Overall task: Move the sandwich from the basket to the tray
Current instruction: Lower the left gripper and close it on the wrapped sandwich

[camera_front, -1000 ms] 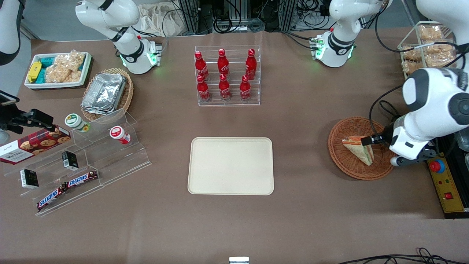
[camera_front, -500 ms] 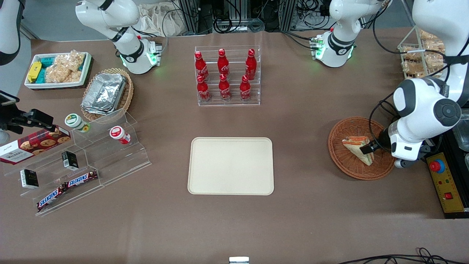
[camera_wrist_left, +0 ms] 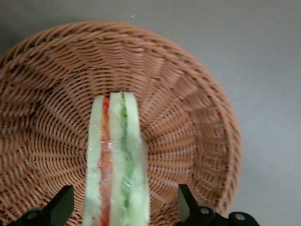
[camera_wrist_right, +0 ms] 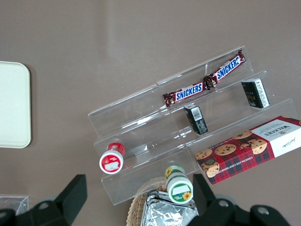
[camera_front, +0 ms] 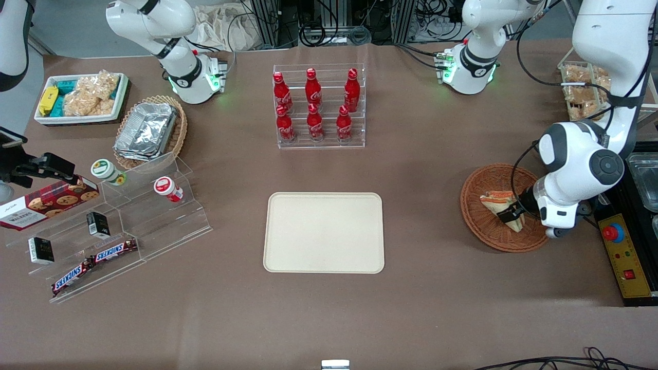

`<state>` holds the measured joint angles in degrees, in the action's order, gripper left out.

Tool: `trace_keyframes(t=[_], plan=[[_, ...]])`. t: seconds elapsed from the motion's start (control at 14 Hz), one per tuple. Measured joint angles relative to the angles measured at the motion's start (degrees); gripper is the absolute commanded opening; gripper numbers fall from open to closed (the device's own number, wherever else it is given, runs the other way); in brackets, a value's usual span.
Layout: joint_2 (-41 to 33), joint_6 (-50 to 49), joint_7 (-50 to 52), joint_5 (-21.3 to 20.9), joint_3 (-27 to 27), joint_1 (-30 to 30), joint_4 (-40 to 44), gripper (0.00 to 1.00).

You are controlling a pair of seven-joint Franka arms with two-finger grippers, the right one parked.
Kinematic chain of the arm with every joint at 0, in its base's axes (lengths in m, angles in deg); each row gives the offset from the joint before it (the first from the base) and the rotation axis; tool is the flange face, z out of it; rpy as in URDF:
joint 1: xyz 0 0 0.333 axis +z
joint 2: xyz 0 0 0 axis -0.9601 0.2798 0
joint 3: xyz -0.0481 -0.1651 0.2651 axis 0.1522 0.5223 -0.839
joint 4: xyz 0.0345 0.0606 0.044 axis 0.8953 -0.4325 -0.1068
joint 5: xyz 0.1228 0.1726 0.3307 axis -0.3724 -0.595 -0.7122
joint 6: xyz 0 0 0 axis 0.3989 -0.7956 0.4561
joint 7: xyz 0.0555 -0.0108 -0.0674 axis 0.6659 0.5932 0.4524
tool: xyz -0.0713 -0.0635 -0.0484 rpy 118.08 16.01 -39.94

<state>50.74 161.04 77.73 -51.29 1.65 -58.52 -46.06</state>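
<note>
The end effector is lowered into the basket, its fingers spread wide apart, with the sandwich seen between them and touched by neither. The sandwich is stood on edge on the basket's woven floor, its red and green filling layers turned up toward the wrist camera. The basket is set on the tabletop at the working arm's end. The tray is found well away from the end effector, toward the parked arm's end, with bare tabletop between. A rack of red bottles is seen farther off still.
</note>
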Motion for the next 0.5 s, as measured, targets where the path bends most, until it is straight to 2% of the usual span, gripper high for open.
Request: trace_keyframes(t=[0.14,0.21,0.29,0.5], plan=[[0.0,0.5,0.0,-0.1,-0.3,0.0,-0.7,0.97],[0.0,0.7,0.0,-0.1,-0.3,0.0,-0.8,0.89],[0.0,0.9,0.0,-0.1,-0.3,0.0,-0.8,0.76],[0.1,1.1,0.8,-0.1,-0.3,0.0,-0.9,0.09]])
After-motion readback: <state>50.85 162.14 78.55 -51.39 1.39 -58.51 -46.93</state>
